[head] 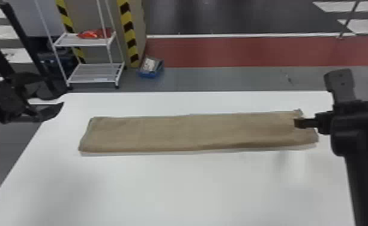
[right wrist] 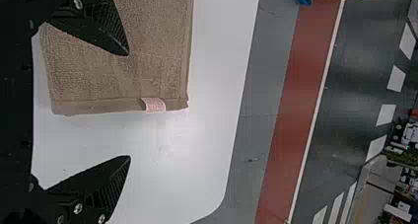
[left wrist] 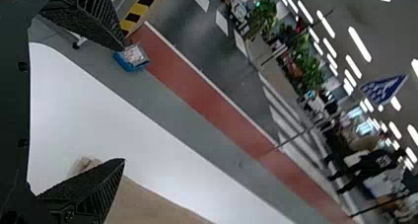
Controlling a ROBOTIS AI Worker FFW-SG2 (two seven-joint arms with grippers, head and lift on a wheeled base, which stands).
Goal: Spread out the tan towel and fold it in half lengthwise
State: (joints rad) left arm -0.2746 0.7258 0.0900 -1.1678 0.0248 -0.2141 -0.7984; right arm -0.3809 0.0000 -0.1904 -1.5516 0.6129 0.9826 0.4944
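Long folded tan cloth towel [head: 192,132] on flat white table [head: 174,186]; black two-finger left gripper [head: 63,96] wide open, empty, near its left end. Matching black right gripper [head: 321,123] wide open, empty, at right end.

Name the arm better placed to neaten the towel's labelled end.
The right, I'd judge. Its open gripper is at that end of the towel, by the label. The left gripper is out past the opposite end, near the table's left edge.
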